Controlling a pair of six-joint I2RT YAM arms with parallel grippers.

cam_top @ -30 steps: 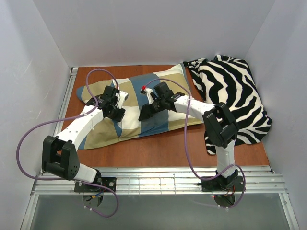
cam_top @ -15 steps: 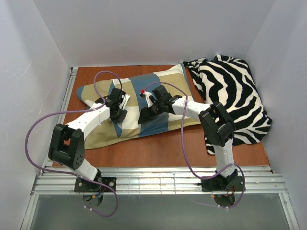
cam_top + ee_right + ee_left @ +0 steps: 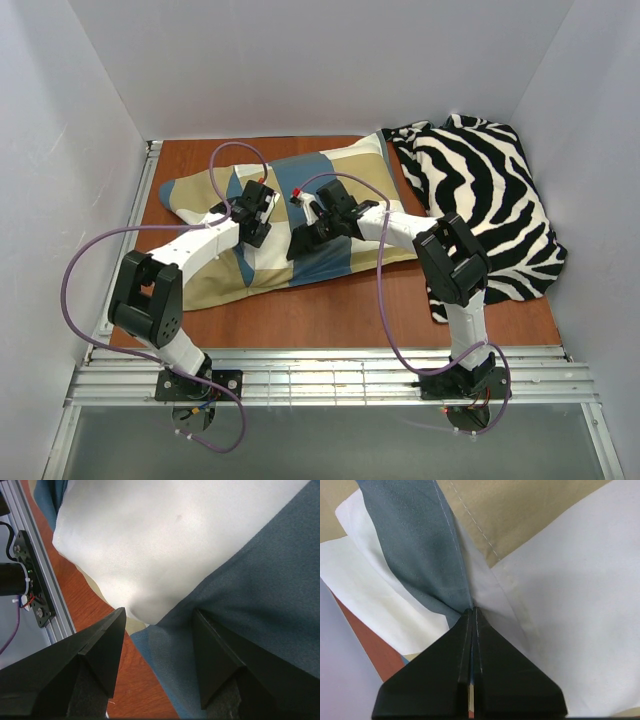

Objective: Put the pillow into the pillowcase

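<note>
Table (image 3: 330, 310) bears pillowcase (image 3: 365, 175) (checked) and zebra cloth (image 3: 480, 190).

No readable text, labels, brands or numbers in any view. Pillowcase (image 3: 355, 170) is just blue, tan and cream blocks, and the zebra-striped cloth (image 3: 480, 190) is pattern only. Nothing legible on the metal rail (image 3: 330, 380) at the table's near edge either.

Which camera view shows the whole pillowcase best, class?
The top external view: the pillowcase lies there almost whole. The left wrist view shows only a fold pinched in the shut left tool; the right wrist view, blue and pale cloth at the open right tool.
</note>
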